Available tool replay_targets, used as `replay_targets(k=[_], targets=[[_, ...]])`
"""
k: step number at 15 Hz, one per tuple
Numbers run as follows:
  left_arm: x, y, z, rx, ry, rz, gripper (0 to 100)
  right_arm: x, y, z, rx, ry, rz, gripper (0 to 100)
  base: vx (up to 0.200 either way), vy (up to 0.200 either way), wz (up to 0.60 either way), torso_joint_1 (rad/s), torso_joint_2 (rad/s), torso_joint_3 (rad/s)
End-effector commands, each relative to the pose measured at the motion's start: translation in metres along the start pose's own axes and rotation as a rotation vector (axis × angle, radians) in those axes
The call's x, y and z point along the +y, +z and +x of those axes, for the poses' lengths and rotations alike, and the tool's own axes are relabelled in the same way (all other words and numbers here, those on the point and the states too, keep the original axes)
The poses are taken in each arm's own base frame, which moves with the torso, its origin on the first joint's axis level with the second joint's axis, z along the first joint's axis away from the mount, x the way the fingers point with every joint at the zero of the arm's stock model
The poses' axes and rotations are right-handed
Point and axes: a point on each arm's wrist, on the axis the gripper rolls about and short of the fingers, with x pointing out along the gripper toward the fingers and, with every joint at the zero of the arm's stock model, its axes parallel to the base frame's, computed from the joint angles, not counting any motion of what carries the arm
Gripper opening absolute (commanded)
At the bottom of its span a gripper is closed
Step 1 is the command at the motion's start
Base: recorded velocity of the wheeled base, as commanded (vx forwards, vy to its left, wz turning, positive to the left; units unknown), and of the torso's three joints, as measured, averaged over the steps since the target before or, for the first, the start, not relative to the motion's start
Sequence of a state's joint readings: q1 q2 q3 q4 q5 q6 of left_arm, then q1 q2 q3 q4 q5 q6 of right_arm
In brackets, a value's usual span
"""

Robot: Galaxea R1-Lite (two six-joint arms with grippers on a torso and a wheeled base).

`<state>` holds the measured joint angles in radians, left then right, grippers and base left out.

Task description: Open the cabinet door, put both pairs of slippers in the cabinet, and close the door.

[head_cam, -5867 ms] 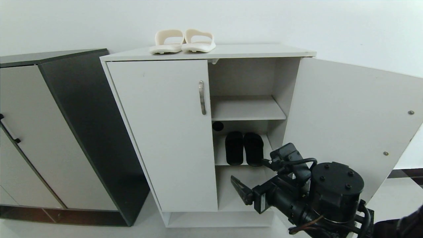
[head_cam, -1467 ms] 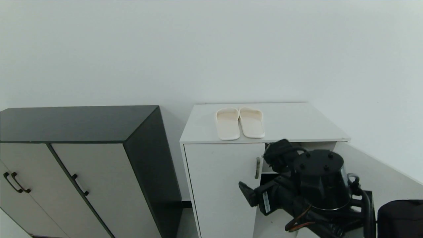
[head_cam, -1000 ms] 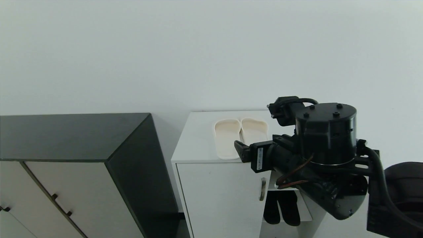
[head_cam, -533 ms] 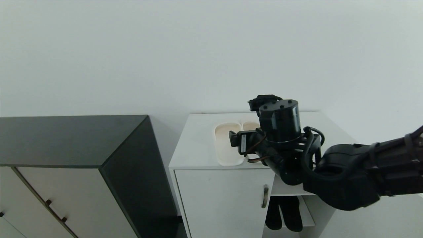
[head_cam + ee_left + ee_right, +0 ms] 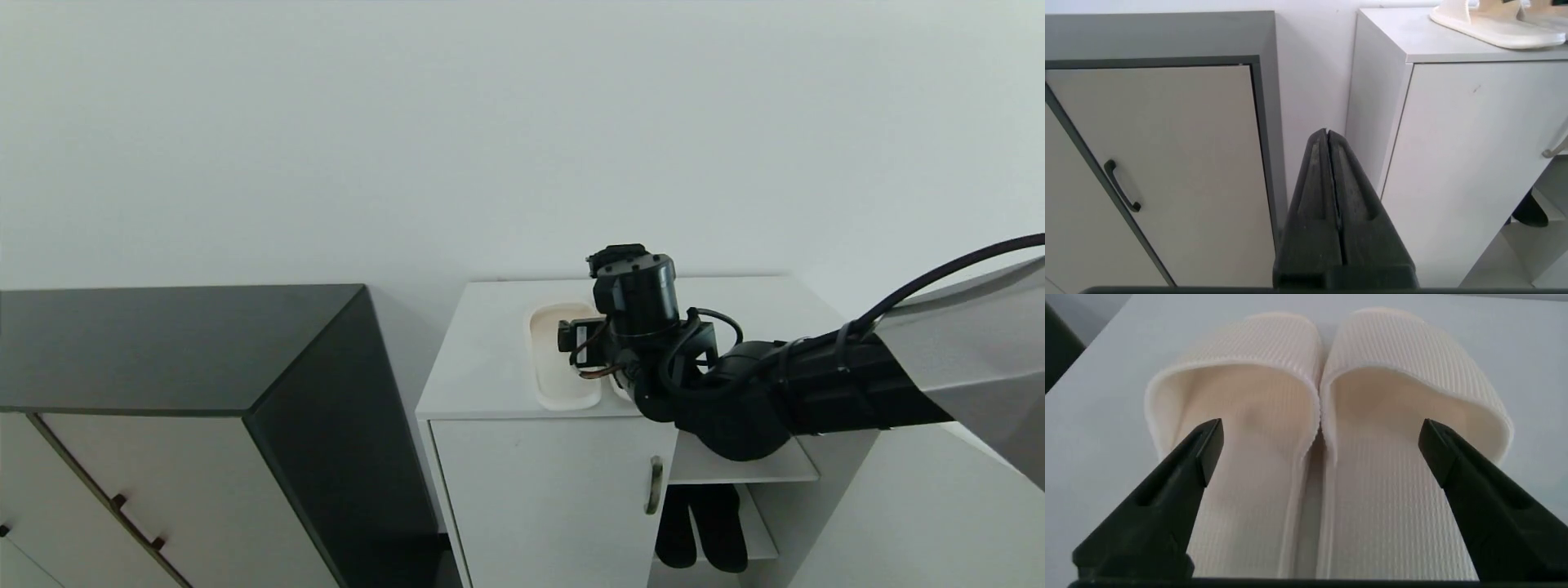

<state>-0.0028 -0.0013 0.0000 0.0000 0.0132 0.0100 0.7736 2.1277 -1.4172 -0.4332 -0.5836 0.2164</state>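
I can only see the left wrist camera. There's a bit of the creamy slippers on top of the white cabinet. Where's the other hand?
Observer: The right gripper hovers at the cream slippers, jaws wide open across the pair.
Operator: Which way do they point?
Observer: They lie side by side, touching, with their heel ends toward the gripper.
Operator: And the black ones?
Observer: The black slippers sit on a shelf inside the open right half of the cabinet.
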Motion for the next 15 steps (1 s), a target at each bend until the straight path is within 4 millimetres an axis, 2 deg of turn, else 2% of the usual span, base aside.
replay_targets(k=[1, 6, 9, 10, 15], targets=[[0.000, 0.000, 0.000, 0.001, 0.000, -0.001, 0, 0.002, -0.007, 0.016, 0.004, -0.013, -0.009, 100, 0.000, 0.000, 0.00, 0.000, 0.00, 0.000], [0.000, 0.000, 0.000, 0.001, 0.000, -0.002, 0, -0.009, -0.009, 0.049, -0.010, -0.058, -0.021, 100, 0.000, 0.000, 0.00, 0.000, 0.00, 0.000], [0.000, 0.000, 0.000, 0.001, 0.000, -0.001, 0, -0.012, -0.008, 0.060, -0.017, -0.068, -0.026, 100, 0.000, 0.000, 0.00, 0.000, 0.00, 0.000], [0.000, 0.000, 0.000, 0.001, 0.000, -0.001, 0, -0.009, -0.010, 0.064, -0.017, -0.068, -0.027, 0, 0.000, 0.000, 0.00, 0.000, 0.00, 0.000], [0.000, 0.000, 0.000, 0.001, 0.000, -0.002, 0, -0.004, -0.006, 0.066, -0.033, -0.059, -0.023, 0, 0.000, 0.000, 0.00, 0.000, 0.00, 0.000]])
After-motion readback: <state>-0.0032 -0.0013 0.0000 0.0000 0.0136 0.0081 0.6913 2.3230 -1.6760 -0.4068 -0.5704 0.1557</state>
